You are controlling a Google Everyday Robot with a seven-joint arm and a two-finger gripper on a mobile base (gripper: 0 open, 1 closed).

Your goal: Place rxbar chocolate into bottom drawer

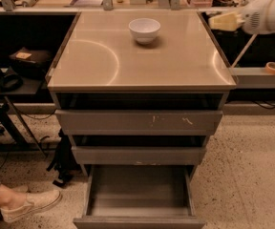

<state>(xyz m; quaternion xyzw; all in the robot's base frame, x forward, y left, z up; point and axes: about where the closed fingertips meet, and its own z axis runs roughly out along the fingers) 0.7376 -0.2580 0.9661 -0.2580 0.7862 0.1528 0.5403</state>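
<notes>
My gripper (223,21) hangs in the air past the right edge of the cabinet top (104,61), higher than the white bowl (144,30). Its cream fingers (229,21) look pressed together. The rxbar chocolate does not show against the dark background behind the gripper, and it is gone from the cabinet top where it lay. The bottom drawer (137,194) is pulled out and open, low at the front, with nothing in its tray. It lies far below and to the left of the gripper.
The two upper drawers (138,122) are pushed in. A person's shoe (30,204) rests on the floor at the lower left. A tape roll (273,67) lies on a shelf at the right. Dark gear and cables stand left of the cabinet.
</notes>
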